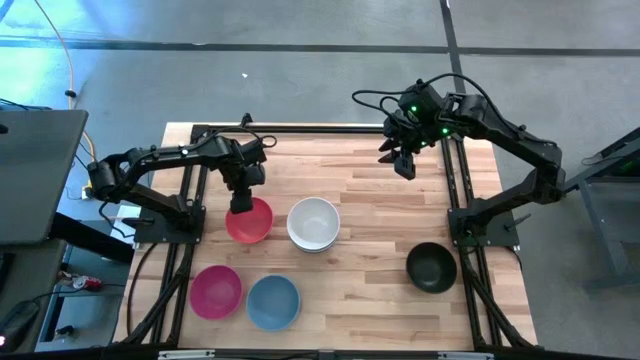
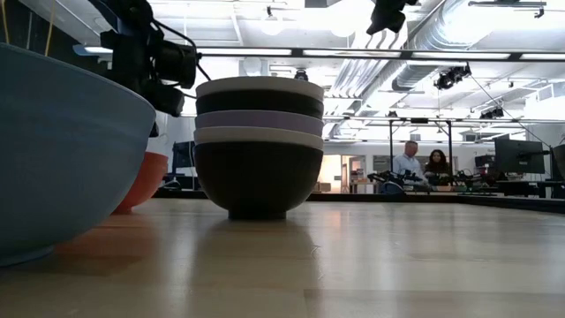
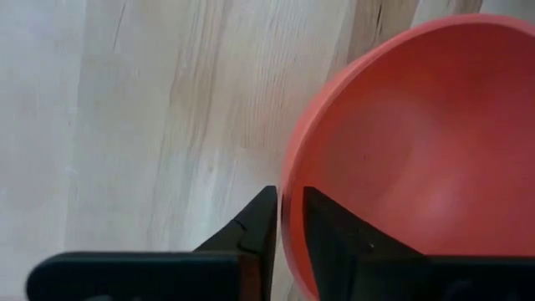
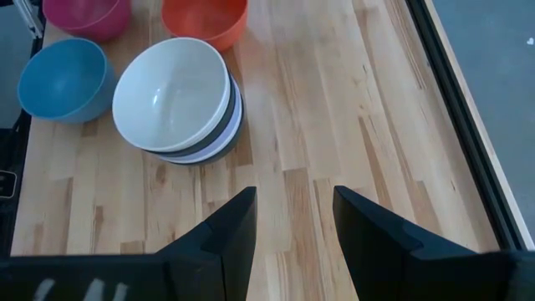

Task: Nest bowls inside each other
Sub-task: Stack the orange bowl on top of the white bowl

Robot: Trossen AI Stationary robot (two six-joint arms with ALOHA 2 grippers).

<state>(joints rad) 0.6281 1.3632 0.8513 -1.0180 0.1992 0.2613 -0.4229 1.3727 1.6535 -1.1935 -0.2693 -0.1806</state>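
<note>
A red bowl (image 1: 250, 220) sits on the wooden table, left of centre. My left gripper (image 1: 241, 200) stands over its far rim, pointing down, closing on the rim. Right of the red bowl is a stack of several nested bowls (image 1: 314, 223) with a white one on top; its black bottom bowl (image 2: 259, 181) rests on the table. A magenta pink bowl (image 1: 216, 290) and a light blue bowl (image 1: 273, 301) sit near the front left, and a single black bowl (image 1: 432, 267) sits at the right. My right gripper (image 1: 403, 165) hangs open, high over the far right. My left gripper has the red bowl's rim (image 3: 290, 196) between its two fingers, one finger (image 3: 338, 230) inside the bowl and the other (image 3: 255, 230) outside. The fingers come from above, pointing down, at the bowl's far side. The bowl stands upright on the table.
Bare wood lies between the stack and the black bowl, and across the far half of the table. A black frame rail (image 1: 300, 130) runs along the far edge and down both sides. People sit at desks (image 2: 422, 165) in the room beyond.
</note>
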